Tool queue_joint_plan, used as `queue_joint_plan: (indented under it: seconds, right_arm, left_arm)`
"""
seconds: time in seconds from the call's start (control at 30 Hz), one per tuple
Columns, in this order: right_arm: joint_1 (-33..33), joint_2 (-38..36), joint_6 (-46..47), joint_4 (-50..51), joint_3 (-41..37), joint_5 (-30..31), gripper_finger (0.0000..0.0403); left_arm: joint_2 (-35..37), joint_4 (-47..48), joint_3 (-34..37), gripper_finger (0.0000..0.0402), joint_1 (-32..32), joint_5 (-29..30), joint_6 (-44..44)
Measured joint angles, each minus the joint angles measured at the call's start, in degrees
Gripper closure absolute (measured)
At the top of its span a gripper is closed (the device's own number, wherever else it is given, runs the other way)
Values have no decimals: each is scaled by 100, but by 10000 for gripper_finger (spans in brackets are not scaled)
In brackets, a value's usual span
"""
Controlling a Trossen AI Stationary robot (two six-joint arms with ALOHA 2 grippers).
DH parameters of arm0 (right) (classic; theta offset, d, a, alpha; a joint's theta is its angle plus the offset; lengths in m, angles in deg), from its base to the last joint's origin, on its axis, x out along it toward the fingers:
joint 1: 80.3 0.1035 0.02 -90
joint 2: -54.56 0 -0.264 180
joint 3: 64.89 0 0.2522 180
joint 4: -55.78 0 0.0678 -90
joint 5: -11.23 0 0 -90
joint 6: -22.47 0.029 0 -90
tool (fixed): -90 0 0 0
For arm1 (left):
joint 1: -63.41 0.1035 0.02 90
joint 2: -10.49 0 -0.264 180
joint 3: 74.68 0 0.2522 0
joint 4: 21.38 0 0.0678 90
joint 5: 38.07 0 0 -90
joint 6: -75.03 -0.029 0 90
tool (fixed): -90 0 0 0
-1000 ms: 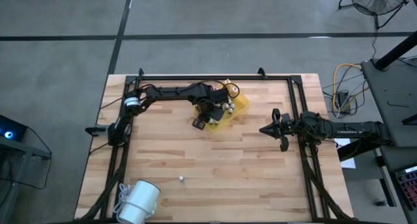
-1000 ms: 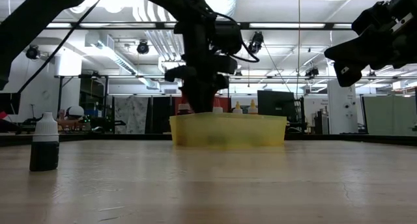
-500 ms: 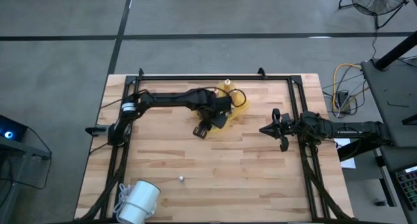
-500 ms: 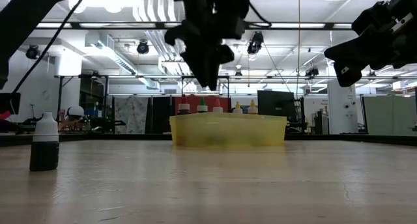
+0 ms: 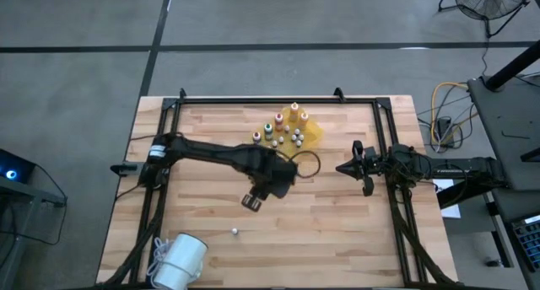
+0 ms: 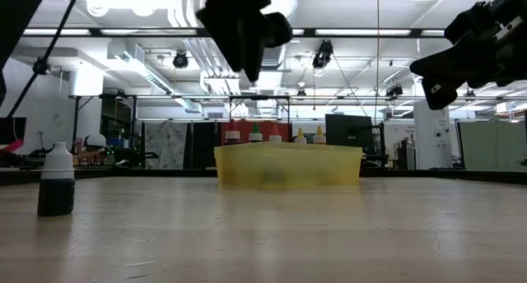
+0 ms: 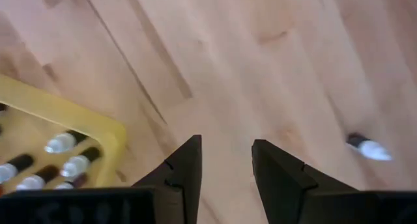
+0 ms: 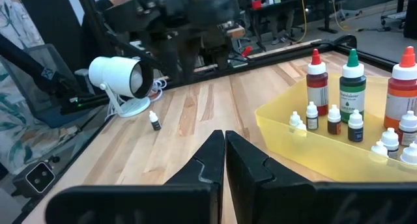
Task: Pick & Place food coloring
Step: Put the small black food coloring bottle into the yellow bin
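The food coloring bottles with pointed red (image 8: 316,81), green (image 8: 352,84) and orange (image 8: 404,87) caps stand upright in the yellow tray (image 5: 313,135) at the table's far middle, among several small white-capped bottles. One small dark bottle with a white cap (image 5: 234,232) stands alone on the wood near the front edge, also in the left wrist view (image 7: 368,148). My left gripper (image 7: 227,152) hangs open over bare wood, on the near side of the tray, pointing down, with nothing between its fingers. My right gripper (image 8: 225,146) waits shut at the table's right side.
A white lamp (image 5: 179,260) lies at the near left corner. A black frame (image 5: 253,99) runs along the table's far and side edges. Bare wood lies between the tray and the lone small bottle.
My left gripper has risen out of the yellow tray and swung toward the table's near edge, and now hangs over bare wood. The bottles in the tray, covered by the arm before, now show.
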State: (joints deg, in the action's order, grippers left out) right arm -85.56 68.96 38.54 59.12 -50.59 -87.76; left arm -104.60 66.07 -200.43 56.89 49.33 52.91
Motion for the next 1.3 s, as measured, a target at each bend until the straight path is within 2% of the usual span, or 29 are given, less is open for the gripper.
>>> queue_joint_plan:
  seconds: [0.2, 0.43, 0.77, 1.0, 1.1, 1.3]
  right_arm:
    - [0, 2, 0, -2, 0, 1, 394]
    - [-2, 2, 0, -2, 0, 2, 394]
    - [0, 2, 0, -2, 0, 0, 394]
    - [0, -3, 0, -3, 1, 0, 394]
    - [0, -1, 0, -3, 0, 1, 394]
    - [0, -1, 0, -4, 0, 2, 394]
  left_arm:
    - [249, 131, 200, 295, -531, 7, 448]
    - [819, 107, 903, 296, -1247, 18, 581]
    - [1322, -576, 1888, 296, -2055, 69, 1016]
    - [1371, -945, 2307, 296, -2315, 115, 1120]
    - [1385, -965, 2508, 297, -2344, 130, 855]
    - [1402, -1149, 2962, 297, -2394, 116, -245]
